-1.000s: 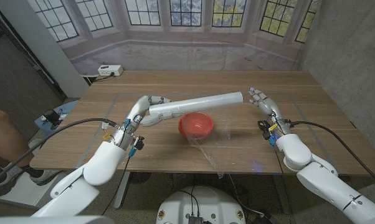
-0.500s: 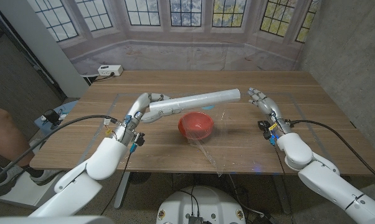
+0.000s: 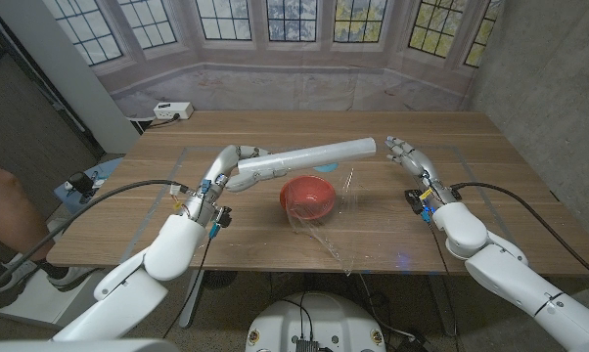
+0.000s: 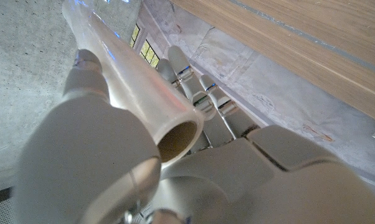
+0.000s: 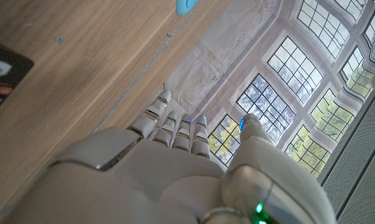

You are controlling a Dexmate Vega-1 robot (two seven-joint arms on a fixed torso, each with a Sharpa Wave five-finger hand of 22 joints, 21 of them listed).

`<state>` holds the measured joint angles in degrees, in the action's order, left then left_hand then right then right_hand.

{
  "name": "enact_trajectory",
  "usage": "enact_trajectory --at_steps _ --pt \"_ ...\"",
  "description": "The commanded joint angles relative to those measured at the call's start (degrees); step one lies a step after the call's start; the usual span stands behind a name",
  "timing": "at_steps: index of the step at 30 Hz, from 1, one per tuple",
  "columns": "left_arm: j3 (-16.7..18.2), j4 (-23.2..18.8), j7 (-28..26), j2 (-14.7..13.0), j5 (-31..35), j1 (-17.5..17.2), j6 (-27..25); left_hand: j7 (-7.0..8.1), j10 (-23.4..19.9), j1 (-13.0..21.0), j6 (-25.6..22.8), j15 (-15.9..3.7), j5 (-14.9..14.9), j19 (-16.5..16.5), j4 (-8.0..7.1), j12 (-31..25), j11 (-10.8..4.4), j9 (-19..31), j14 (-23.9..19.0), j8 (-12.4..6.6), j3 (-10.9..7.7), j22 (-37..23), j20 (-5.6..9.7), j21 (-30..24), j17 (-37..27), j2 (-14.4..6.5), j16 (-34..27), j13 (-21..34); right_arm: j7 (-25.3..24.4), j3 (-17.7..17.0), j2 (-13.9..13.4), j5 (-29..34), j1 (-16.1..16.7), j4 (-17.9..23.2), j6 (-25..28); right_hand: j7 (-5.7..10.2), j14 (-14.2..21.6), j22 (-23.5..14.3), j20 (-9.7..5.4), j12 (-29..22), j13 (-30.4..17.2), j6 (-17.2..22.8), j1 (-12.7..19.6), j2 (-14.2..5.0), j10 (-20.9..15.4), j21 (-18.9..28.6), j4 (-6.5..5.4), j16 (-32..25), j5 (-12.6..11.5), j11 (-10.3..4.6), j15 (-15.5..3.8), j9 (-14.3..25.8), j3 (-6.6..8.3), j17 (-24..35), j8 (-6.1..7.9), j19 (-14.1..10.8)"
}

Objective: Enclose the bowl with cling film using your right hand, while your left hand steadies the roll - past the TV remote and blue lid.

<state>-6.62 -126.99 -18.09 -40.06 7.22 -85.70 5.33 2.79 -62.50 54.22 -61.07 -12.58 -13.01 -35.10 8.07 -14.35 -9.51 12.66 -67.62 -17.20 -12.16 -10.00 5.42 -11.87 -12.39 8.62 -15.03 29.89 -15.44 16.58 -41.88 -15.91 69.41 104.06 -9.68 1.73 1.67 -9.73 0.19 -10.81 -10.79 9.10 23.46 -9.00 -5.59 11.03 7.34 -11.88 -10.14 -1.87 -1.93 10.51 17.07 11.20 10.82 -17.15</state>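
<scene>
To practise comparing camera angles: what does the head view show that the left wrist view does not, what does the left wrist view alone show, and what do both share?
Head view alone: the red bowl on the table, loose cling film trailing from it toward the near edge, and the right hand, fingers apart, holding nothing.

Left wrist view alone: the roll's hollow cardboard end, seen close up.

Both: the left hand gripping the cling film roll, and the wooden tabletop.
</scene>
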Motion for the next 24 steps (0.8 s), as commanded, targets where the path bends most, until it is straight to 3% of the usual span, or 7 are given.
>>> enact_trajectory --at_steps 1,14,24 --pt "-0.8 -1.3 -2.2 0.0 1.4 -0.3 -4.1 -0.20 0.0 12.3 0.3 0.12 -0.3 0.2 0.00 0.0 0.02 0.1 0.3 -0.29 -0.29 -0.3 -0.08 0.0 0.0 -12.6 0.2 0.2 2.3 2.0 0.2 -0.3 -3.2 -2.1 -0.9 0.00 0.5 -0.2 -0.11 -0.2 -0.1 -0.1 0.7 0.08 0.4 0.2 -0.08 -0.2 -0.1 -0.10 -2.58 0.2 -0.09 0.2 0.19 -0.4" --pt "1.6 -1.3 -4.1 -0.8 1.6 -2.9 -6.1 0.00 0.1 12.2 0.4 0.12 -0.3 0.3 0.00 0.2 0.10 0.1 0.6 -0.28 -0.38 -0.3 -0.05 0.0 0.0 -12.7 0.4 0.3 1.6 1.7 -1.1 -0.2 -1.8 0.5 0.2 -0.04 0.6 -0.2 -0.11 -0.2 -0.1 -0.1 0.7 0.08 0.4 0.2 -0.08 -0.3 -0.1 -0.11 -2.59 0.2 -0.09 0.2 0.20 -0.4" --pt "2.6 0.3 -4.8 -1.2 2.3 -2.1 -6.2 -0.09 0.3 12.1 0.5 0.07 -0.3 0.3 0.04 0.4 0.14 0.1 0.9 -0.28 -0.43 -0.3 0.00 0.0 0.0 -12.7 0.5 0.4 1.3 1.5 -1.6 -0.6 -0.9 2.5 1.3 0.02 0.6 -0.2 -0.11 -0.2 -0.1 -0.2 0.8 0.08 0.4 0.2 -0.08 -0.3 -0.1 -0.13 -2.52 0.2 -0.09 0.2 0.19 -0.5"
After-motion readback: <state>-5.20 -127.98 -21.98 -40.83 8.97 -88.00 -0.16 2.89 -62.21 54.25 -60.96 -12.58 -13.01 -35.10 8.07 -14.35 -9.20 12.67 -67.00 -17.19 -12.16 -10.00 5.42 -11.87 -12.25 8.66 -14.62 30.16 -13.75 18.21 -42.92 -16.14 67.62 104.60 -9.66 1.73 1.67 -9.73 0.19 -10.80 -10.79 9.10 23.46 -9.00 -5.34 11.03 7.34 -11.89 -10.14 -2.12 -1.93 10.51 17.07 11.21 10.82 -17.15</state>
